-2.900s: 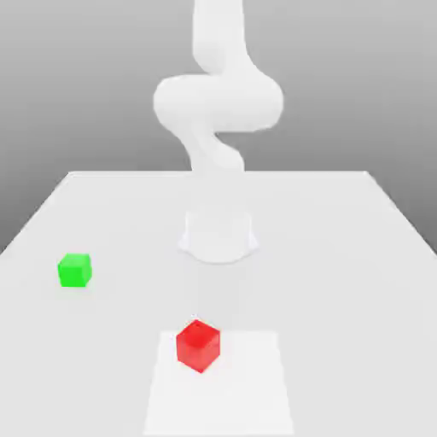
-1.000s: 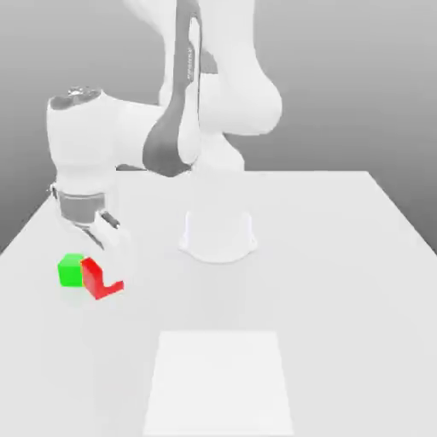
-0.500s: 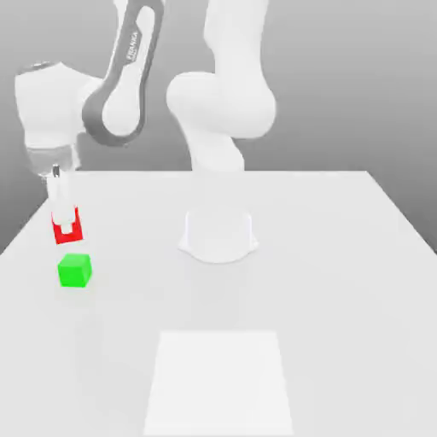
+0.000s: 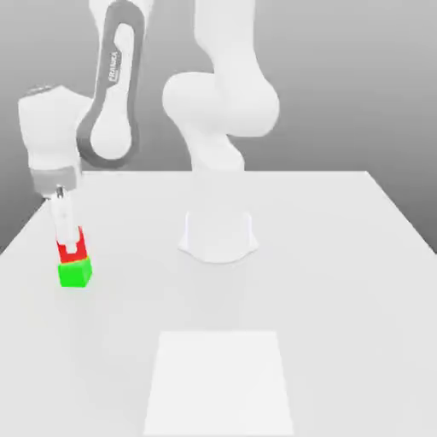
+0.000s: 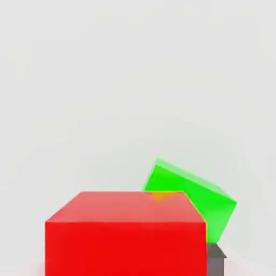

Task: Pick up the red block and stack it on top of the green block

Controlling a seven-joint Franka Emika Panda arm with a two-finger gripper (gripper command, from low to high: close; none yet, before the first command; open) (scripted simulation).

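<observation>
a plain grey backdrop stands behind a white table (image 4: 341,256). the white arm (image 4: 222,102) bends over toward the exterior view's left, where its gripper (image 4: 68,243) hangs with jaws clamped on the red block (image 4: 72,250), directly above the green block (image 4: 75,273) near the table's edge.
</observation>
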